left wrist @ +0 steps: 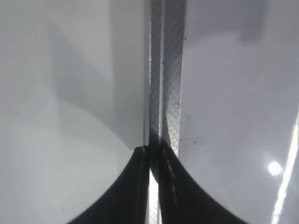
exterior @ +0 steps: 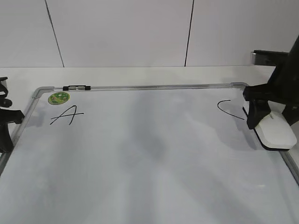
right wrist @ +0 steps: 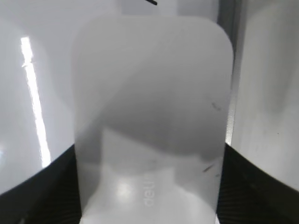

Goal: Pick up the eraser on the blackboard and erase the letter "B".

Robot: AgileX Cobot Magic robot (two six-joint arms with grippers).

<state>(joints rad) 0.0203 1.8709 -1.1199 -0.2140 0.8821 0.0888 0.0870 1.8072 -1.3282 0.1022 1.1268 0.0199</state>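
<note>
The blackboard (exterior: 140,158), a broad glossy white sheet in a ribbed silver-grey metal frame, lay flat with a slanted "A" (exterior: 67,115) and round green sticker (exterior: 59,97) at its far left and a curved "C" (exterior: 230,109) at far right (no "B" showed between them). The eraser (exterior: 278,132), a smooth white rounded-rectangular block, was held above the board's right edge, the right gripper (right wrist: 149,186) closed against both its long sides. The left gripper (left wrist: 152,161) was pinched nearly closed on the frame rail.
</note>
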